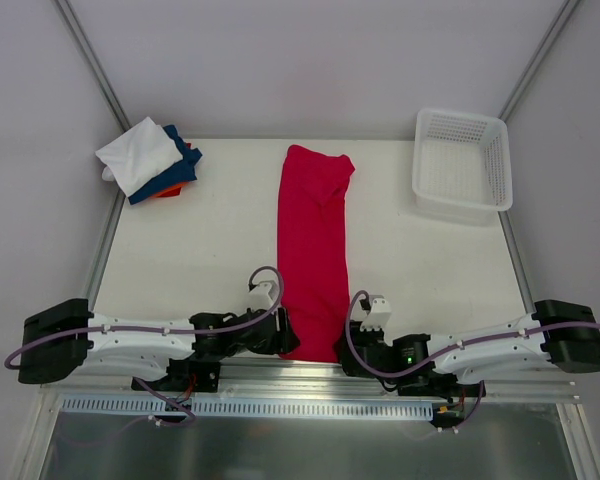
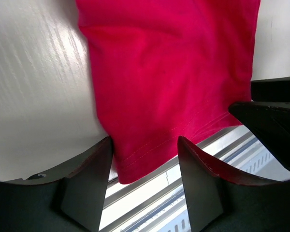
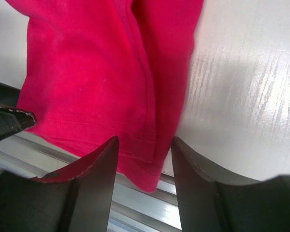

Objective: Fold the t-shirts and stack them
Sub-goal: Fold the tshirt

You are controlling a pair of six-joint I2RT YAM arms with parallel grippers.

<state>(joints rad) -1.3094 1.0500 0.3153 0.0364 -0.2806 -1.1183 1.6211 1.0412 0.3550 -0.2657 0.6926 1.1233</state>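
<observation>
A crimson-red t-shirt (image 1: pixel 314 250) lies as a long narrow strip down the middle of the table, its hem hanging over the near edge. My left gripper (image 1: pixel 286 338) sits at the hem's left corner and my right gripper (image 1: pixel 347 352) at its right corner. In the left wrist view the left gripper (image 2: pixel 145 139) is open, and the hem corner of the red t-shirt (image 2: pixel 169 72) lies between its jaws. In the right wrist view the right gripper (image 3: pixel 145 138) is also open, astride the other corner of the red t-shirt (image 3: pixel 101 72). Folded white, dark blue and orange t-shirts (image 1: pixel 148 158) are stacked at the back left.
A white lattice basket (image 1: pixel 462 165) stands at the back right of the white table (image 1: pixel 200 250). A metal rail (image 1: pixel 280 405) runs along the near edge below the hem. Each wrist view shows the other gripper's dark finger close by at its edge.
</observation>
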